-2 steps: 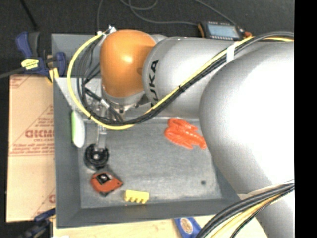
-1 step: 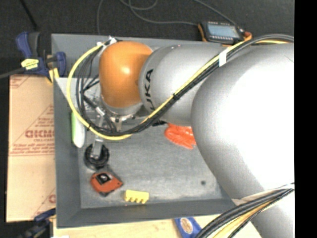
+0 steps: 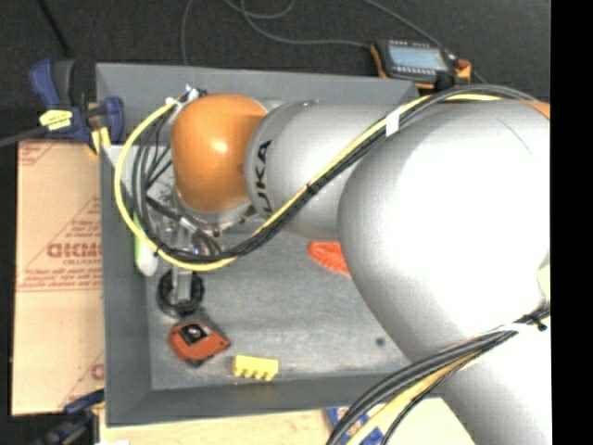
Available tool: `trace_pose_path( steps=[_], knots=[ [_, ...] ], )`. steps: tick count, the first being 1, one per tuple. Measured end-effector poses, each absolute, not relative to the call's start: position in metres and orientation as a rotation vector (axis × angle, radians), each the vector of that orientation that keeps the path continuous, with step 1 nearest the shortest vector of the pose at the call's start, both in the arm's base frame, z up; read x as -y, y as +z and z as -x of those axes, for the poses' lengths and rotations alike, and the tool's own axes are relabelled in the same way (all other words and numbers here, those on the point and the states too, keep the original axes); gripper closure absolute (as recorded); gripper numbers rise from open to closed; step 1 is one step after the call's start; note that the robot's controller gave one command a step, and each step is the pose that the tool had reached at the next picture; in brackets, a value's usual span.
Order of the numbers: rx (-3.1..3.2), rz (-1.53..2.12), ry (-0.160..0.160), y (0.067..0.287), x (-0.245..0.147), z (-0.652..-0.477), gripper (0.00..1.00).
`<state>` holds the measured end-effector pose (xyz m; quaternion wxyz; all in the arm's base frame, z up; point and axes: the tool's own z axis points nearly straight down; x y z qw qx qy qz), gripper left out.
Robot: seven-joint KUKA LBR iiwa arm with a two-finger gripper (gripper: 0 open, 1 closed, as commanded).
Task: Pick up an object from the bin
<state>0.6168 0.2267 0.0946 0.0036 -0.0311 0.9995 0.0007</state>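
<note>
My gripper [image 3: 189, 234] hangs under the wrist at the bin's left side, and its body shows as grey metal among the cables. Just below it on the floor lies a small black round thing [image 3: 181, 290]. An orange and black tape measure [image 3: 196, 341] lies a little nearer the front left corner. Against the left wall, beside the gripper, stands a white and green thing [image 3: 144, 253], partly hidden by cables.
A yellow toothed piece [image 3: 255, 369] lies by the front wall. An orange-red thing [image 3: 328, 256] pokes out from under the arm at mid-bin. The arm covers the back and right of the bin.
</note>
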Motion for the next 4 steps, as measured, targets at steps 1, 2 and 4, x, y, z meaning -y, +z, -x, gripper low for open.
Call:
trace_pose_path(
  steps=[1,2,4],
  knots=[
    [-3.136,-0.047,0.004,0.082,-0.223,-0.597,0.0],
    [-3.122,-0.351,0.002,0.08,-0.227,-0.611,0.0],
    [-3.136,-0.028,-0.003,0.074,-0.237,-0.624,1.0]
  ],
)
